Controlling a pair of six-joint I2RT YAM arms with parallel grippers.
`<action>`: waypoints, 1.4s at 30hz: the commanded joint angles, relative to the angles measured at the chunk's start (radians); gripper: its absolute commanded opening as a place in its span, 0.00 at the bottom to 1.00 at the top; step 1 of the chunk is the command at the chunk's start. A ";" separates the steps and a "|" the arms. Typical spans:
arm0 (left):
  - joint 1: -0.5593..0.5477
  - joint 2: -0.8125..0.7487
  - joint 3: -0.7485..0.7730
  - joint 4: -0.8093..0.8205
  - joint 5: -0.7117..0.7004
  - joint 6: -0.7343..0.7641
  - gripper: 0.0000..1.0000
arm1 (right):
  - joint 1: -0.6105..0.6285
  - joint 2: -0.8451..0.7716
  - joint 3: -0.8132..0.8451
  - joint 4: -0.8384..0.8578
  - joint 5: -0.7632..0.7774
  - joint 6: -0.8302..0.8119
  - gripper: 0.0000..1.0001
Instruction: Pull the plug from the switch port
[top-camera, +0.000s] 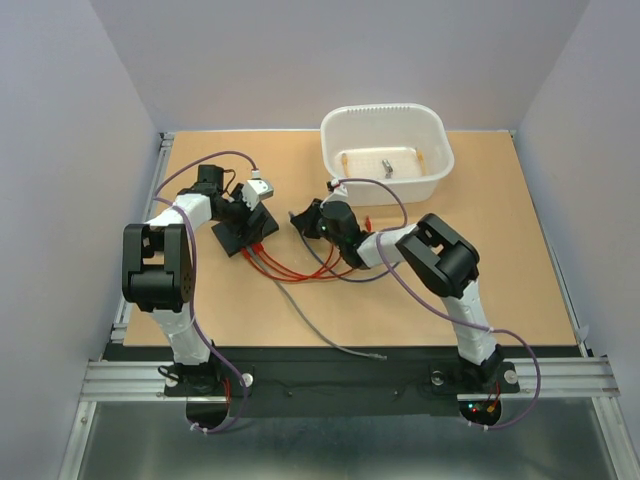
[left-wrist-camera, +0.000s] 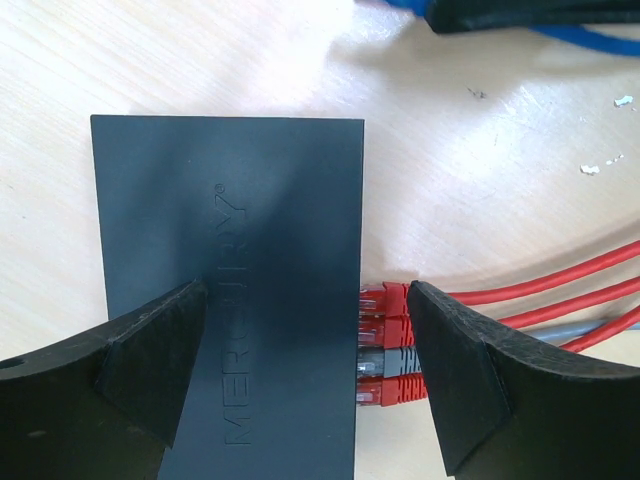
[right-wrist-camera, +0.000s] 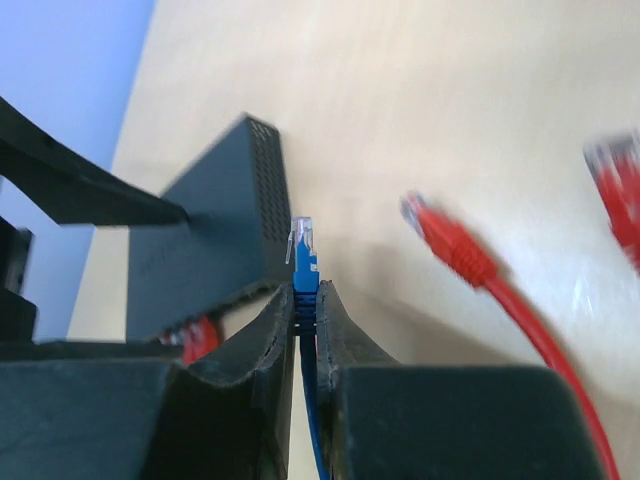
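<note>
The switch (left-wrist-camera: 230, 250), a flat matte-black box, lies on the wooden table, left of centre in the top view (top-camera: 243, 234). Three red plugs (left-wrist-camera: 392, 303) and one grey plug (left-wrist-camera: 395, 360) sit in ports along its right edge. My left gripper (left-wrist-camera: 305, 370) is open just above it, one finger over the box and one over the plugs. My right gripper (right-wrist-camera: 305, 295) is shut on a blue plug (right-wrist-camera: 303, 262), which is free of the switch (right-wrist-camera: 215, 245) and held just beside it. In the top view the right gripper (top-camera: 305, 220) is right of the switch.
A white plastic tub (top-camera: 437, 160) stands at the back with a small metal item inside. Red cables (top-camera: 300, 272) and a grey cable (top-camera: 335, 340) trail from the switch toward the front. A loose red plug (right-wrist-camera: 445, 238) lies on the table near the right gripper.
</note>
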 joint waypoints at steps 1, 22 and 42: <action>0.002 0.010 0.017 -0.070 0.015 -0.024 0.93 | -0.006 -0.007 0.092 0.087 0.062 -0.090 0.00; -0.002 0.005 0.034 -0.069 0.004 -0.033 0.93 | -0.011 -0.080 0.281 0.226 0.114 0.046 0.00; -0.002 0.012 0.043 -0.070 -0.004 -0.038 0.93 | -0.012 -0.034 0.502 0.364 0.174 0.142 0.00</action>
